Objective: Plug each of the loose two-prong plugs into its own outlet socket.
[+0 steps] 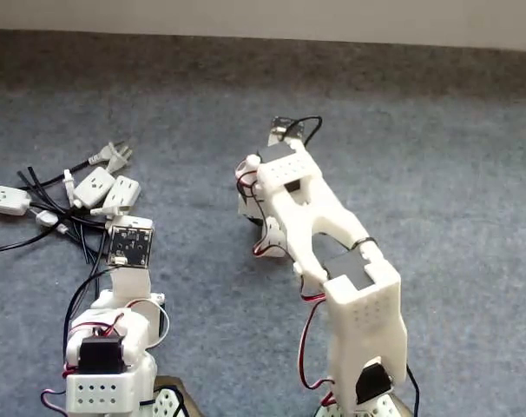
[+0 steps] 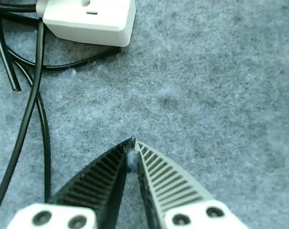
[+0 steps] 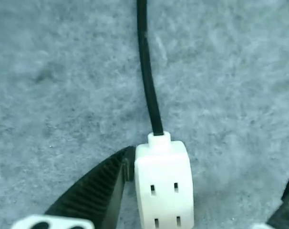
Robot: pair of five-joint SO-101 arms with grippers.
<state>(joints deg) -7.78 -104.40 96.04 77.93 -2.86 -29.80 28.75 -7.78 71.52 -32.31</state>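
Note:
My left gripper (image 2: 131,144) is shut on nothing, its tips just above the grey carpet. A white outlet socket (image 2: 89,19) lies a short way ahead of it, among black cables (image 2: 25,119). My right gripper (image 3: 209,164) is open around another white outlet block (image 3: 163,183) with a black cord (image 3: 147,71). One finger (image 3: 99,188) touches the block's side and the other stands well apart. In the high view, three white outlet sockets (image 1: 94,186) and a grey two-prong plug (image 1: 115,156) lie at the left, beyond the left arm (image 1: 115,339).
The right arm (image 1: 332,252) stretches from the near edge to the carpet's middle. Tangled black cables (image 1: 55,217) spread around the sockets at the left. Bare carpet (image 1: 454,200) lies to the right and at the back.

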